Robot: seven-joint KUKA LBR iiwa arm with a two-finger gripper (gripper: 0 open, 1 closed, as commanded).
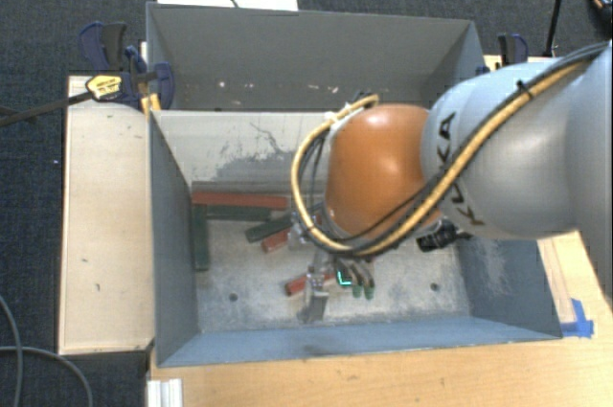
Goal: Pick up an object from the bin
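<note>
My gripper (316, 293) reaches down under the orange wrist cover to the bin floor near the front middle. A small red piece (295, 285) lies right against its left side. Two small dark green pegs (362, 290) lie just to its right. Up and to the left, a short dark green block (261, 231) sits beside another small red piece (276, 242). Whether anything sits in the gripper is hidden by the cover.
A long red-brown bar (239, 199) lies along the back left of the floor, and a dark green bar (199, 240) runs down the left wall. A black thing (436, 238) shows at the right, partly under the arm.
</note>
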